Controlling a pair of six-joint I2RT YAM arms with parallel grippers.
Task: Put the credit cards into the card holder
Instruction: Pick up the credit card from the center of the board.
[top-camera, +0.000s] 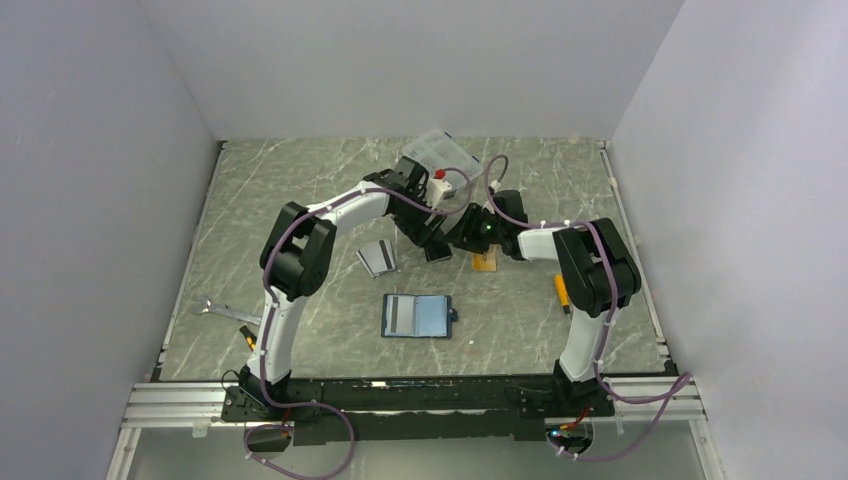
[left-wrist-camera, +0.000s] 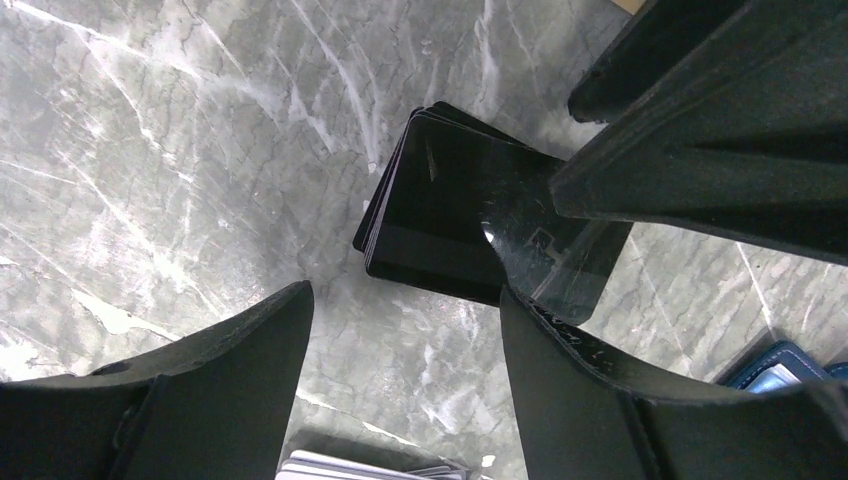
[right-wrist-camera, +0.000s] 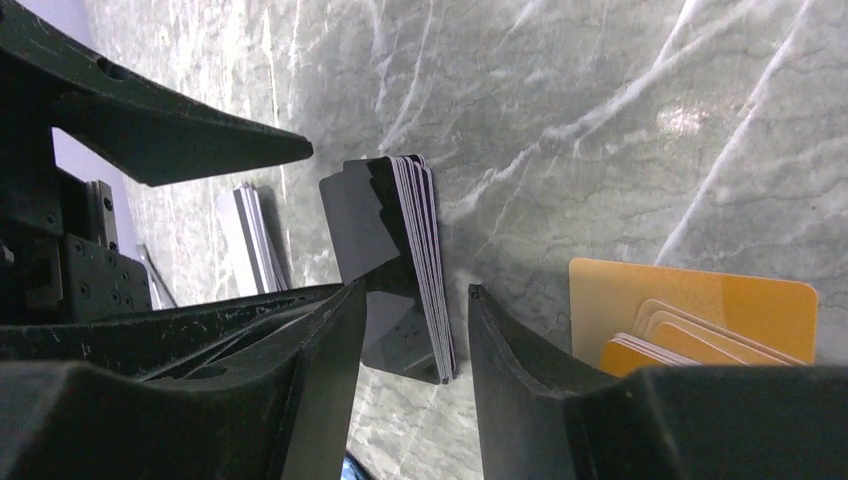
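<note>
The black credit cards (left-wrist-camera: 430, 205) lie in a stack on the marble table between both arms. My right gripper (right-wrist-camera: 415, 290) is open, with one finger over the stack's glossy top (right-wrist-camera: 350, 215) and the other beside its edge, a small gap showing. My left gripper (left-wrist-camera: 400, 305) is open just short of the stack, with bare table between its fingers. A silver-grey stack (top-camera: 378, 258) lies to the left. Orange-gold cards (right-wrist-camera: 700, 295) lie to the right. The card holder (top-camera: 417, 316) lies open nearer the arm bases, a grey card in its left side.
A clear plastic compartment box (top-camera: 440, 150) stands at the back behind the arms. A wrench (top-camera: 215, 310) lies near the left edge. An orange-handled tool (top-camera: 562, 293) lies by the right arm. White walls enclose the table on three sides.
</note>
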